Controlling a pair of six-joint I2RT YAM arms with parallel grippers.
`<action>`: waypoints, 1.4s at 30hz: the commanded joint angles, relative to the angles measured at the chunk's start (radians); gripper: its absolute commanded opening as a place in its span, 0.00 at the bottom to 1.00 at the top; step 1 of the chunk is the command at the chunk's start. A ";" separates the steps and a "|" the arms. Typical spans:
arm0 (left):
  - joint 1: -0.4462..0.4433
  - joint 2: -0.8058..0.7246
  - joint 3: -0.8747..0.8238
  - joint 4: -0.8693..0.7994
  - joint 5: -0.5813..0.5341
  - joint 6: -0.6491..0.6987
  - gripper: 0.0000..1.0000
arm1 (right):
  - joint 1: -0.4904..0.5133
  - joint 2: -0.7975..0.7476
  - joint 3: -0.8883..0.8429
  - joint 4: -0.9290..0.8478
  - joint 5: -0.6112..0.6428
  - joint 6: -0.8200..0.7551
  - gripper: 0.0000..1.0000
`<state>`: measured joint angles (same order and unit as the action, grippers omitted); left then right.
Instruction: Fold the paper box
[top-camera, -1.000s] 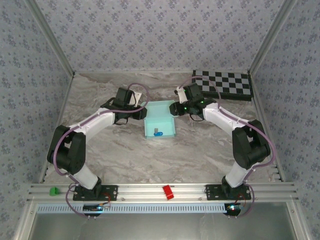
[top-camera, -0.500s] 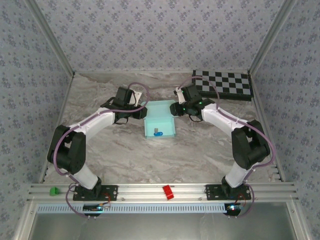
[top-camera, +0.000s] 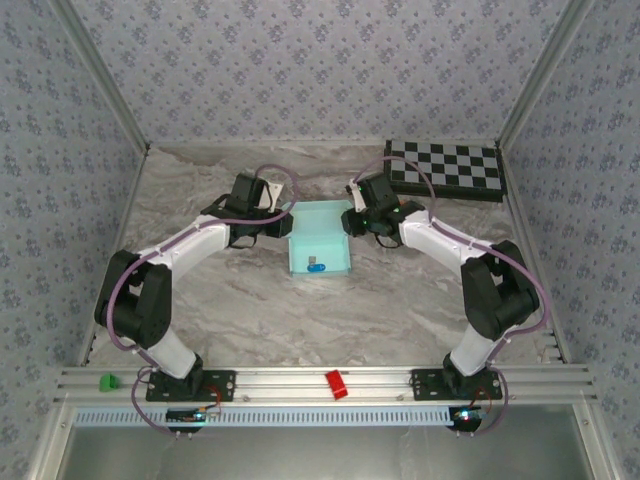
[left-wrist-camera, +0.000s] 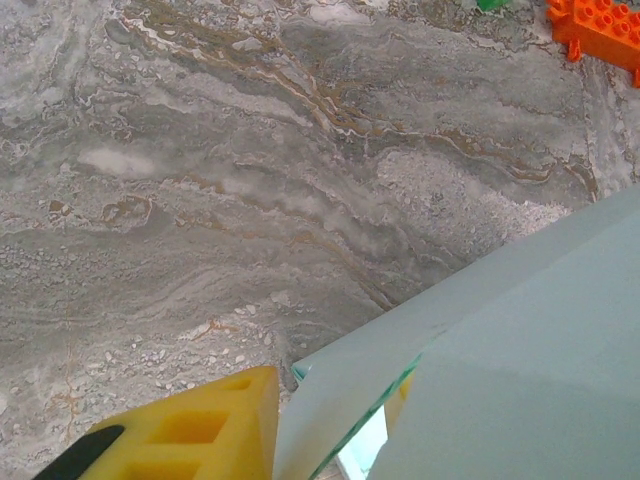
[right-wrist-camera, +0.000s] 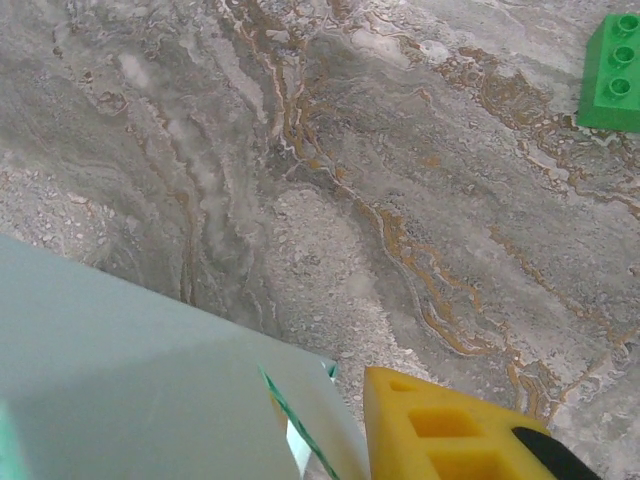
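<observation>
Each arm, the left arm (top-camera: 190, 243) and the right arm (top-camera: 440, 235), has glossy white link shells set between chunky black joint housings. A thin mauve cable (top-camera: 112, 290) loops loose along the left arm, and a second mauve cable (top-camera: 541, 290) along the right. Each arm stands on a flat black base plate (top-camera: 190, 384), with a small black board (top-camera: 190, 416) carrying tiny lit dots just near of it. Green lights (top-camera: 372, 212) glow on the right arm's black wrist. The left claw (top-camera: 284, 224) and right claw (top-camera: 349, 219) look dark from above. Up close the left finger (left-wrist-camera: 190, 430) and right finger (right-wrist-camera: 450, 425) are blocky bright yellow plastic with rectangular hollow pockets, each with a black strip (left-wrist-camera: 75, 450) at its root.
</observation>
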<state>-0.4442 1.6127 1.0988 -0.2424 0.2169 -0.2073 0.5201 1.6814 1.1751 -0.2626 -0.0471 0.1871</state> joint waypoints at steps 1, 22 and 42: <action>0.001 0.001 0.019 0.009 0.013 -0.022 0.30 | 0.013 -0.030 -0.012 -0.004 0.050 0.029 0.25; -0.044 0.007 0.010 0.101 -0.092 -0.125 0.15 | 0.102 -0.044 -0.060 0.157 0.241 0.225 0.16; -0.052 0.072 -0.001 0.241 -0.192 -0.167 0.11 | 0.127 0.062 -0.044 0.354 0.325 0.293 0.14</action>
<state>-0.4866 1.6665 1.0977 -0.0673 0.0353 -0.3580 0.6369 1.7264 1.1225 0.0257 0.2668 0.4534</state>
